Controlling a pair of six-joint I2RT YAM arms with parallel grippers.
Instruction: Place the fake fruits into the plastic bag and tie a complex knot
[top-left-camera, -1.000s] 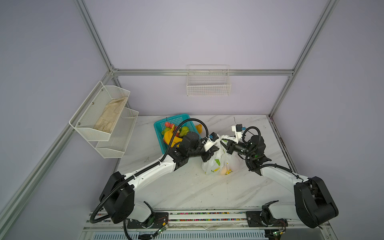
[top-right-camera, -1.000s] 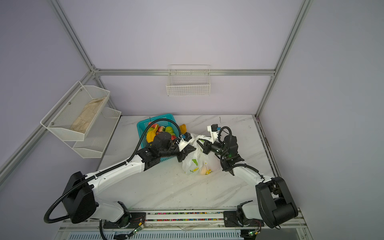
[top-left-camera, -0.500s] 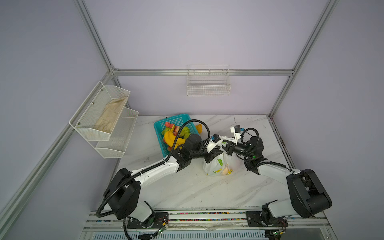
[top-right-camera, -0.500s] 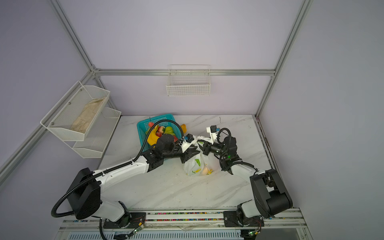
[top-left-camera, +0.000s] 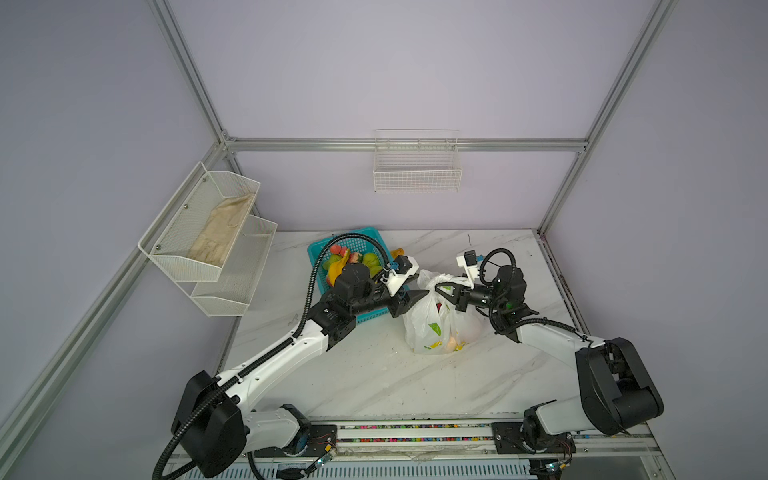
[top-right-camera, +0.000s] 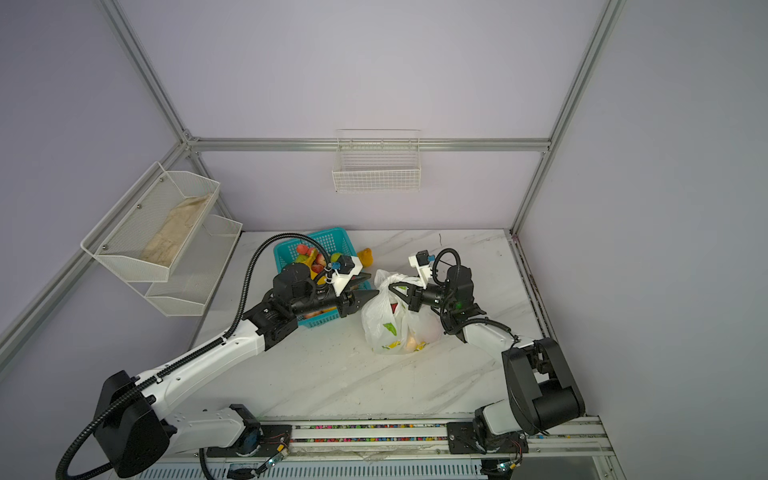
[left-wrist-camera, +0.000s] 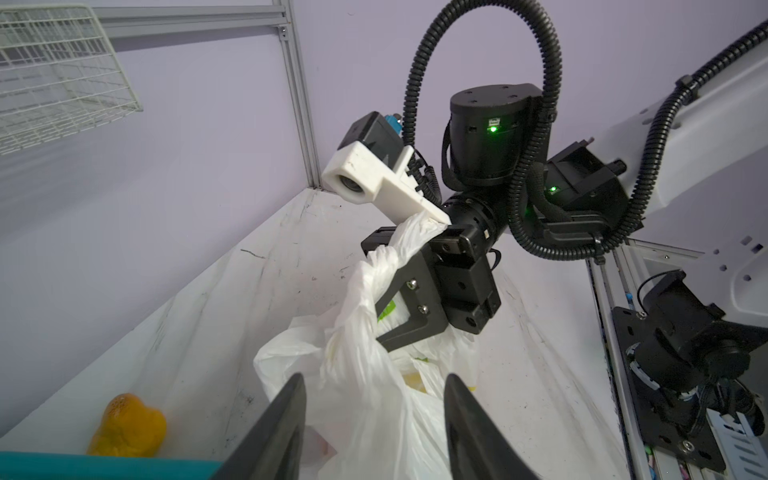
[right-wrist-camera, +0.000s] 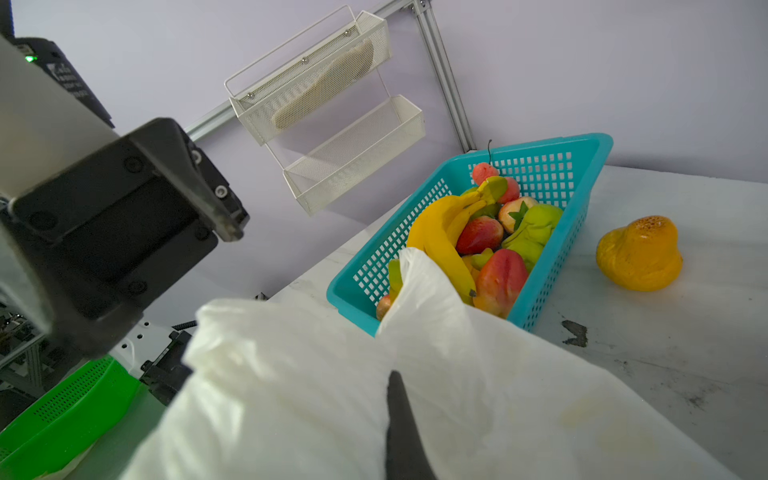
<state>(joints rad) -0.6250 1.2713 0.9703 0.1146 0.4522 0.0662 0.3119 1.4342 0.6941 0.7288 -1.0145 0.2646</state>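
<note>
Bag: the plastic bag (top-left-camera: 436, 328) stands on the table at mid-depth, just right of the teal basket and between my two grippers.
Contents: fake fruits (top-left-camera: 453, 343) show through the film low in the bag, orange and yellow, with something red higher up.
Handles: the twisted handles (left-wrist-camera: 359, 299) rise from the bag's mouth as one white rope. I see twist, but I cannot make out a finished knot.
Right gripper (top-left-camera: 441, 289): pinched on the top of the twisted handles, holding them up from the right.
Left gripper (left-wrist-camera: 374, 380): jaws spread, aimed at the bag's neck from the left, nothing clamped between them.
Step (my judgement): tying, between grips, with one end held and the other arm free to take a fresh hold.
Next move (my judgement): bring the left gripper onto the rope below the right one, close firmly, then pass or wrap it. The thin film will slip unless it is bunched.
Basket: the teal basket (right-wrist-camera: 528, 145) holds bananas plus red and green fruits, so packing looks partial.
Loose fruit: an orange-yellow fruit (right-wrist-camera: 640, 253) lies on the table near the basket's far right corner.
Surface: the table (top-left-camera: 374, 374) is a white marble pattern, flat, with scuffs and dark marks.
Room: lilac walls and an aluminium frame. A mesh rack (top-left-camera: 232, 286) on the left wall carries a beige cloth (top-left-camera: 220, 228) in its upper tier, and a wire basket (top-left-camera: 417, 166) hangs on the far wall.
</note>
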